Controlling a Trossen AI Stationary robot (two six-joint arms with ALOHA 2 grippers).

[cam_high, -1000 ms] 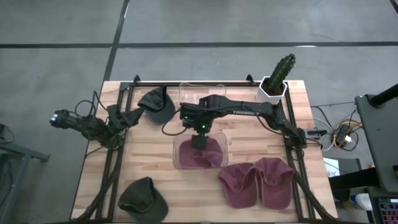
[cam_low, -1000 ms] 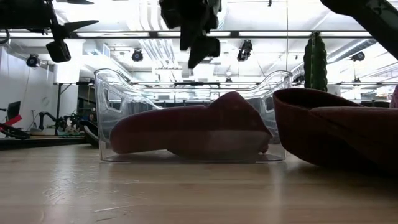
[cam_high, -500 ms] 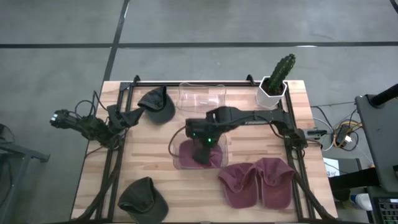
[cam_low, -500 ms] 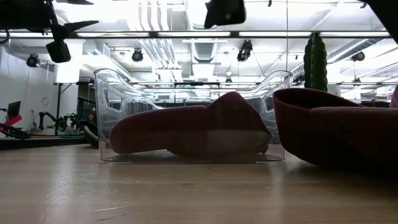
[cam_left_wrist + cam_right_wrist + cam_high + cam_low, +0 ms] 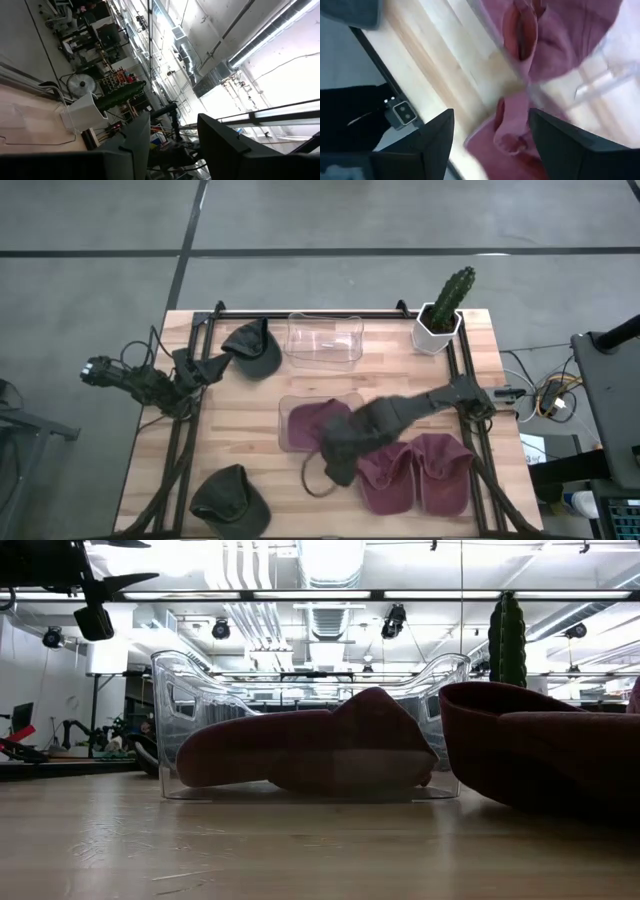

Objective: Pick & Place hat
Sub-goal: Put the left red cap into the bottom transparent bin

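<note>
A maroon hat lies in a clear bin at the table's middle; the low view shows the hat resting on the bin's floor. Two more maroon hats lie side by side on the wood near the near edge. My right gripper hovers high between the bin and those hats. It is open and holds nothing. My left gripper is open and waits high just inside the table's left edge.
Green hats lie at the far left and the near left corner. A second, empty clear bin sits by the far edge, and a potted cactus stands at the far right corner. Black frame rails run along both sides.
My right gripper has risen from just above the bin and swung toward the table's near edge. It has left the top of the low view. The maroon hat in the bin has stayed where it was.
</note>
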